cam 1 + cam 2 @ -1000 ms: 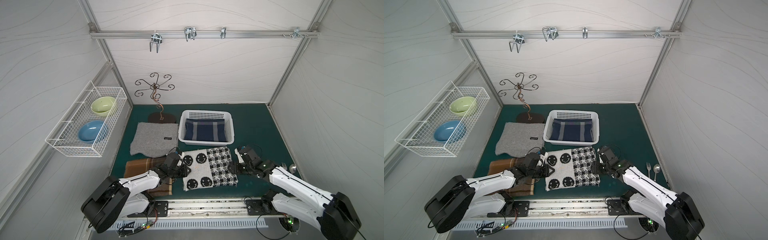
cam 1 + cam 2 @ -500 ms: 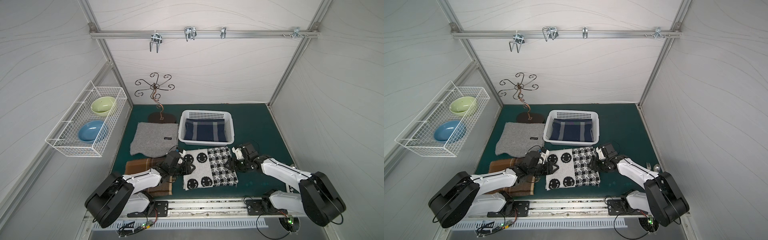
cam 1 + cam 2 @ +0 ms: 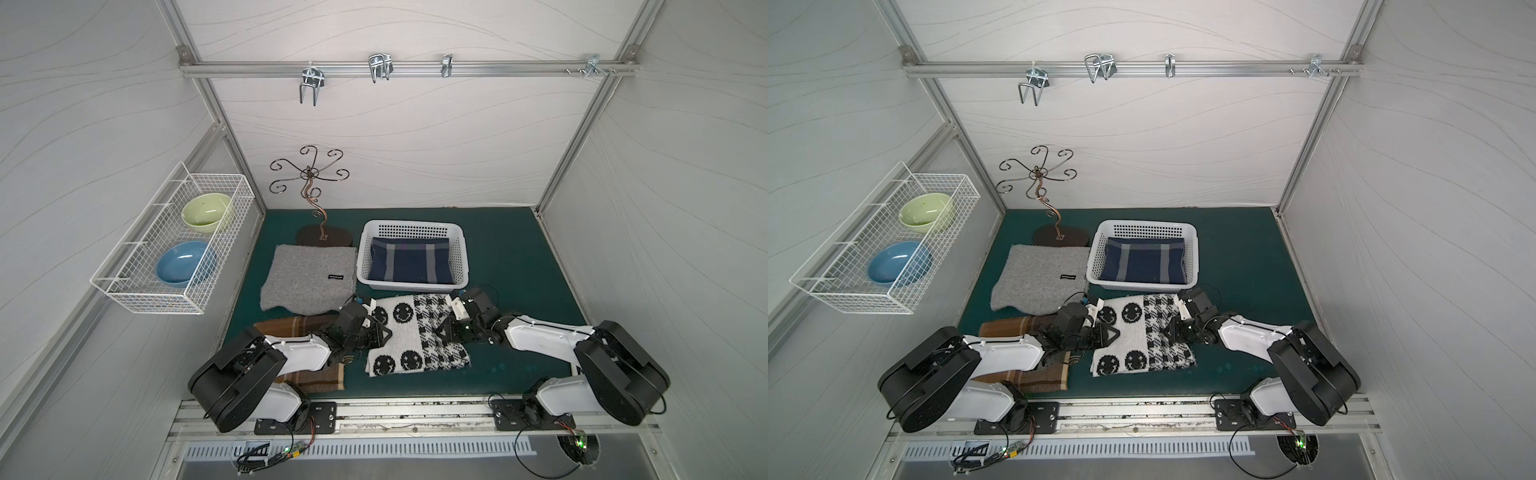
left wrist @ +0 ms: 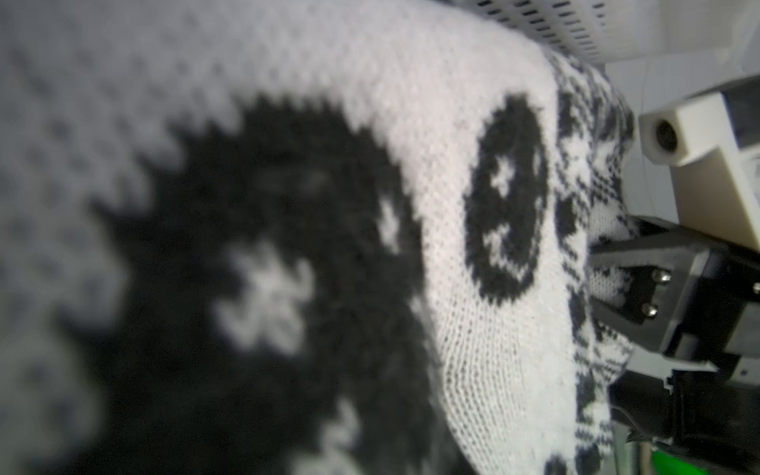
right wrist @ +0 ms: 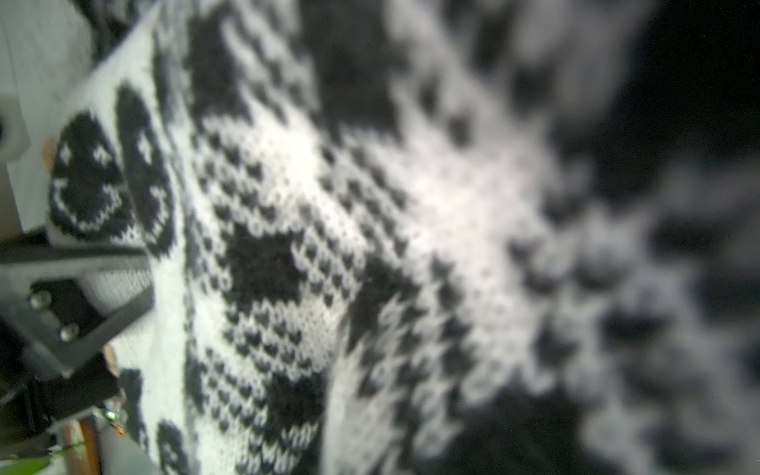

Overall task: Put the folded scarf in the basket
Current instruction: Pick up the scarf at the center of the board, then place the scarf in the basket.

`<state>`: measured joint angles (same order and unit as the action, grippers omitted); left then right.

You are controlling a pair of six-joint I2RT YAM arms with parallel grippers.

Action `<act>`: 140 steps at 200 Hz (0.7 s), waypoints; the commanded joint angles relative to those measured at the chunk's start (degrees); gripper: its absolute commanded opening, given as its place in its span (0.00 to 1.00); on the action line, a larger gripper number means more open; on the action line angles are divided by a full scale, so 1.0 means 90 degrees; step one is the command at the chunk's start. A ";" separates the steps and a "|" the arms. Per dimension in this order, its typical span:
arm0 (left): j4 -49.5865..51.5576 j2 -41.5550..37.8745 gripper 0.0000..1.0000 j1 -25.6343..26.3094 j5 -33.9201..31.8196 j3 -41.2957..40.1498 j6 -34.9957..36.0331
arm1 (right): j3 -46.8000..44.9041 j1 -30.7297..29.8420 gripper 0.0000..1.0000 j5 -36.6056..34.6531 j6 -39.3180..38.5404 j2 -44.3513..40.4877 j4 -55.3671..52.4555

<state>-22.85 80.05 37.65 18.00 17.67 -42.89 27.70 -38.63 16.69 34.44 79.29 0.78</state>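
The folded scarf [image 3: 415, 332], a black-and-white knit with smiley faces and houndstooth, lies on the green mat just in front of the basket [image 3: 415, 226]. It shows in both top views. My left gripper [image 3: 384, 332] is shut on the scarf's left edge. My right gripper [image 3: 441, 330] is shut on its right edge. In the right wrist view the left gripper [image 5: 135, 275] has white knit pinched between its jaws. In the left wrist view the right gripper [image 4: 608, 283] pinches the houndstooth edge. Knit fills both wrist views and hides each camera's own jaws.
A navy plaid scarf [image 3: 411, 262] lies inside the basket. A grey scarf [image 3: 311, 282] and a brown plaid scarf [image 3: 291, 328] lie to the left, the brown one partly under my left arm. A metal jewellery stand [image 3: 320, 237] stands behind them. A wire rack [image 3: 174, 245] holds two bowls on the left wall.
Both grippers have closed on the scarf's side edges. The right gripper has moved in from the front right to the scarf's right edge.
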 commanded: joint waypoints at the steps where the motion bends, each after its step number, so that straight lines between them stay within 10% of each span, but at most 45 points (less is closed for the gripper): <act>1: 0.0531 0.0189 0.08 0.0145 0.0081 0.0078 0.0016 | -0.0058 -0.0182 0.09 0.0085 -0.0001 -0.0107 -0.0571; 140: 0.4308 -0.1661 0.00 0.0064 -0.0469 0.3135 0.1041 | 0.2085 0.0057 0.00 -0.0264 -0.0711 -0.2456 -0.3473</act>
<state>9.47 65.32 39.27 16.47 36.32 -38.59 41.17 -39.75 12.82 30.98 56.14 -26.85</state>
